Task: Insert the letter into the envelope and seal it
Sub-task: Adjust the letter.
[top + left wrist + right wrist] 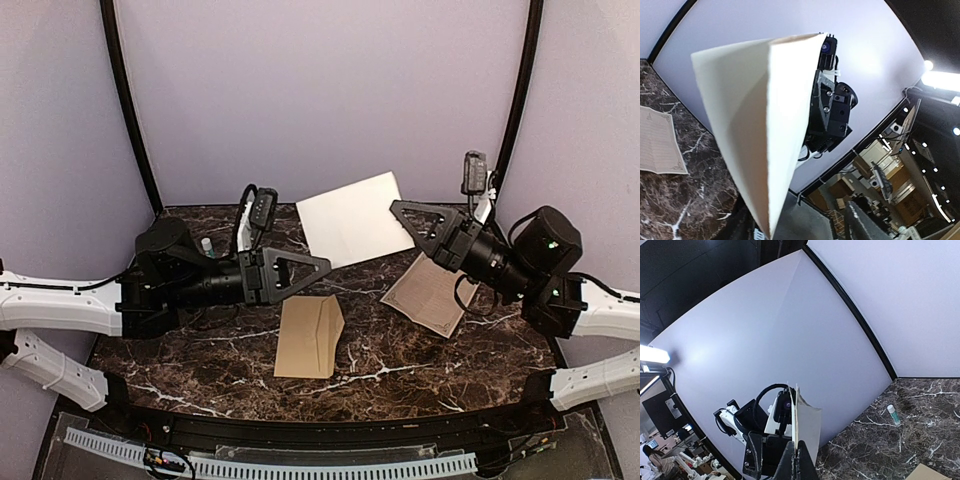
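Observation:
The letter (350,218) is a pale creased sheet held in the air over the back of the table, and only its plain side shows. My right gripper (398,210) is shut on its right edge; the pinch shows in the right wrist view (801,455), with the sheet (809,430) edge-on. My left gripper (322,265) is at the sheet's lower left corner. In the left wrist view (800,225) its jaws stand apart, with the sheet's corner (750,115) hanging between them, nearer the left finger. The brown envelope (308,337) lies flat on the table below, near the front.
A second cream paper with printed border lines (432,293) lies flat on the marble table (200,355) under my right arm; it also shows in the left wrist view (655,142). A small white tube (207,243) stands at the back left. Pale curved walls enclose the table.

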Controlling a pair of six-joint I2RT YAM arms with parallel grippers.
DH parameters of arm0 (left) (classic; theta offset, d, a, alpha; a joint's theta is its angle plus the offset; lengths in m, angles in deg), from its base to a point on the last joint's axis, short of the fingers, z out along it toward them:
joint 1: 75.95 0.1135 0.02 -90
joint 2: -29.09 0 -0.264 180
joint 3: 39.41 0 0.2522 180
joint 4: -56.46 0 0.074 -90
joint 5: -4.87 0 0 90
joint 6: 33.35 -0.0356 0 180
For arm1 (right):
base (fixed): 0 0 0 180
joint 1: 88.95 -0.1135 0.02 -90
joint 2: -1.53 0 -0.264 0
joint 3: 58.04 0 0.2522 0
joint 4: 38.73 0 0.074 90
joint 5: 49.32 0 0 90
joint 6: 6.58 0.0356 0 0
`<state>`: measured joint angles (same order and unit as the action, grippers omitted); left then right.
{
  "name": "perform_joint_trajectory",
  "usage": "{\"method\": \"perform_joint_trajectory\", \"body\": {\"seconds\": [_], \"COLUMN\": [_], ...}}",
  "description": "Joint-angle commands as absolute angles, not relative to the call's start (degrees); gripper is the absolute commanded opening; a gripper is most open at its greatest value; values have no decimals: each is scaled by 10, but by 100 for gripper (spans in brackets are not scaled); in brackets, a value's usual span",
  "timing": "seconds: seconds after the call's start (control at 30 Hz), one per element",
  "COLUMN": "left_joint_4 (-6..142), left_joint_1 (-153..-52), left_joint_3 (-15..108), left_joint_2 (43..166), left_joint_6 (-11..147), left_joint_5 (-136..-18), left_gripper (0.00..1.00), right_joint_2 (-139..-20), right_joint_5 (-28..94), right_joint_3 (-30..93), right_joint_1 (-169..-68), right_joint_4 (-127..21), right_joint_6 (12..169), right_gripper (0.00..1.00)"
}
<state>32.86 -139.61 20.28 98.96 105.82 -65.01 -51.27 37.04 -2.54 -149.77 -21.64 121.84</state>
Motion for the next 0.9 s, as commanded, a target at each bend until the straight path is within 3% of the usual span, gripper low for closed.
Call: {"method": "perform_joint_trajectory", "body": {"seconds": [0.0,0.37,0.7,0.77,0.87], "left_joint_4": [255,249,299,313,340], "left_joint_1": [-1399,-1399,-1399,-1399,-1399], "left_joint_3": [214,223,235,230,220], "left_joint_2": [992,1008,1012,1007,998], "left_joint_6": [1081,1089,1078,1077,1072], "left_joint_5": [-655,-679,-693,-694,-694], "left_gripper": [54,34,0,0,0], "right_joint_2": [-503,-505,-485,-476,-457], "right_joint_5": [382,376,402,405,432], "right_joint_3": [-33,-44,-72,-83,-92], "right_joint_1": [-1503,-1508,-1508,-1508,-1508], "right_joint_4": [-179,-176,-184,-193,-228], "right_joint_6": [1226,1236,1255,1261,1264], "right_gripper": [0,0,1,18,51]}}
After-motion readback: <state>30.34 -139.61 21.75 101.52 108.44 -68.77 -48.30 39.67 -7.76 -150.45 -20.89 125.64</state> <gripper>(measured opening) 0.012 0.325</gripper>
